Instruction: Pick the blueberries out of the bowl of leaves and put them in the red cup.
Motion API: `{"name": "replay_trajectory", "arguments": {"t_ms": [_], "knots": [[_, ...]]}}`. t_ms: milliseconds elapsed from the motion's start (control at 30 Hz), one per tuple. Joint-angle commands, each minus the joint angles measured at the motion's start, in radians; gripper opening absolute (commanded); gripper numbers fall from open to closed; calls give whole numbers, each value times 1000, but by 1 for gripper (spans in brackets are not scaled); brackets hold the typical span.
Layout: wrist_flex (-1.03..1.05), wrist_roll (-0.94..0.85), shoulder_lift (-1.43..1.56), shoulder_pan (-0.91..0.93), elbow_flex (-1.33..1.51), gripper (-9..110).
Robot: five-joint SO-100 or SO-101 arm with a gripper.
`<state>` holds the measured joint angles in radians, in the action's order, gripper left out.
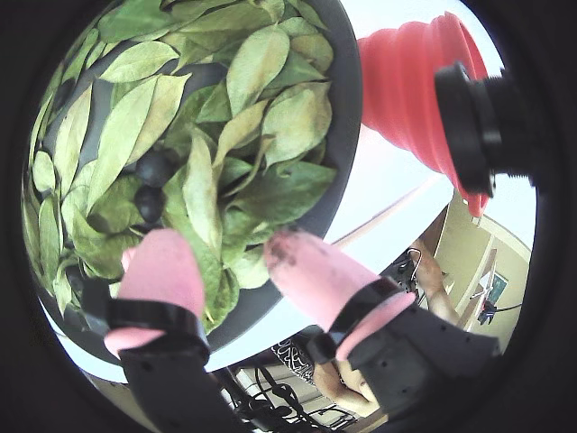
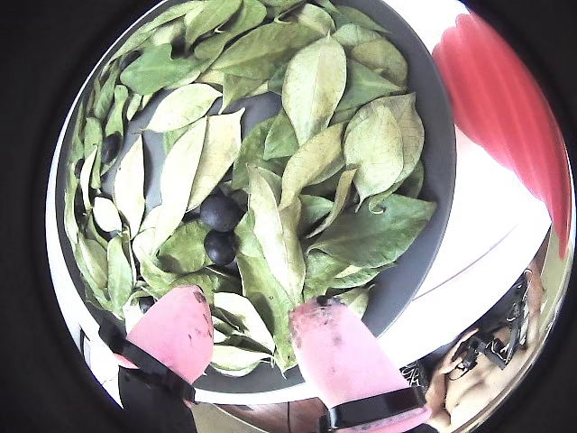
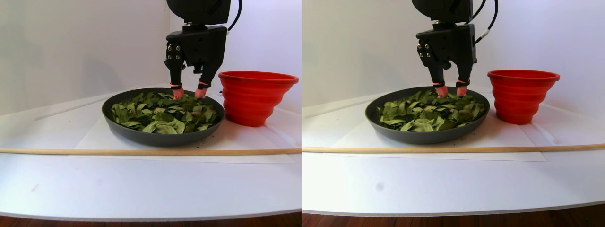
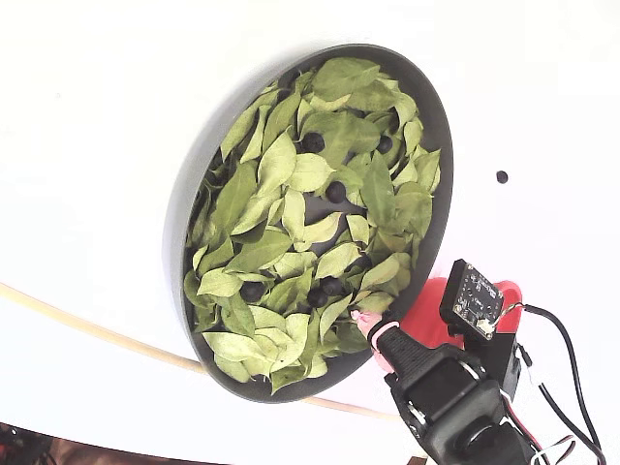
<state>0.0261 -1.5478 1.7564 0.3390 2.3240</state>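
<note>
**A:** In a wrist view our fingers (image 1: pixel 221 262) are only slightly apart with nothing between them, hovering over the leaves (image 1: pixel 261 63) at the near side of the bowl (image 1: pixel 347 108). Two blueberries (image 1: pixel 155 168) sit just ahead of the left pad.

**B:** Another wrist view puts that pair (image 2: pixel 220 213) right beside a long leaf. We'd shift left, then drop straight so we don't pinch the leaf.

**A:** The stereo pair view has the red cup (image 3: pixel 255 97) just beside the bowl, so it's a short carry.

**B:** The fixed view shows more berries scattered further across the bowl.
</note>
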Motion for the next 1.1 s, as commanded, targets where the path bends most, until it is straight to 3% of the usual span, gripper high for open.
{"name": "replay_trajectory", "arguments": {"t_ms": [0,1067], "knots": [[-18,14,11,-8,-57,16],[-84,23,-146,-35,-132,16]]}}
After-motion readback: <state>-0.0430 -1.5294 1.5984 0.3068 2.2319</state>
